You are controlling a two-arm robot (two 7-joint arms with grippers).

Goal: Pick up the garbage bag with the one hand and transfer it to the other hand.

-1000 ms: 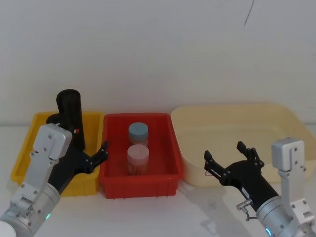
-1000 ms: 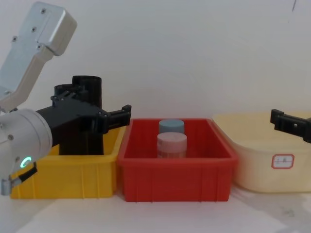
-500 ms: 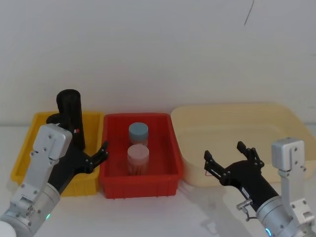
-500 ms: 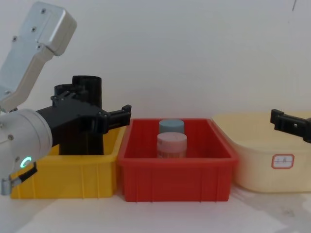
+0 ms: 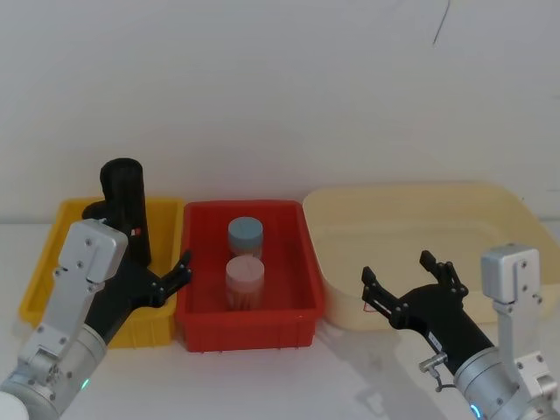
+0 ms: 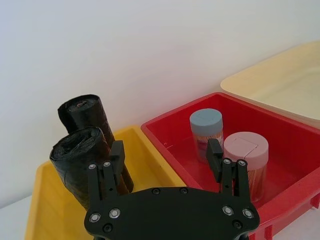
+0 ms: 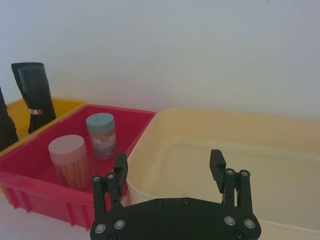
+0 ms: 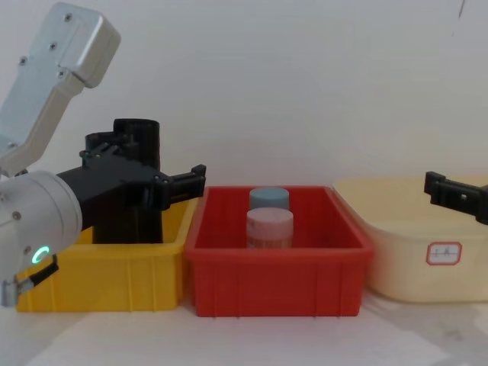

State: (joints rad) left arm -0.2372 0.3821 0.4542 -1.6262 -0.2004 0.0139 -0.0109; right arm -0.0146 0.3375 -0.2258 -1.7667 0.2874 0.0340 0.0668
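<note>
**Poised for the pick.** The left gripper [image 6: 166, 155], on its thick silver arm, hangs over the near wall of the yellow bin [image 5: 44, 262]. Its fingers are spread wide with nothing between them, levelled at the 2 black rolls standing inside. That stance looks set for a sideways grasp not yet made.

The right gripper [image 7: 170, 162] hovers low over the desk [image 5: 262, 376] at 6 o'clock of the cream tub [image 5: 402, 190]. Its fingers are likewise apart and empty and face the bins, apparently waiting to receive the handover.

The garbage bag [image 6: 75, 152], the plain, shorter roll, stands upright in the yellow bin. It is close beside one of the left gripper's fingers rather than inside the gap, and whether they touch cannot be told. The taller roll with a red-and-white band [image 5: 122, 206] stands right against it, at its 3 o'clock in the head view.

The 3 containers sit in a row on the desk before a white wall:
- **Cream tub:** the largest, at 3 o'clock of the red bin [image 5: 245, 204], looks empty.
- **Red bin:** in the centre, it holds 2 upright jars, the blue-lidded jar [image 5: 245, 234] at 12 o'clock of the pink-lidded jar [image 5: 245, 276].
- **Yellow bin:** at 9 o'clock of the red bin, it holds the 2 rolls.
</note>
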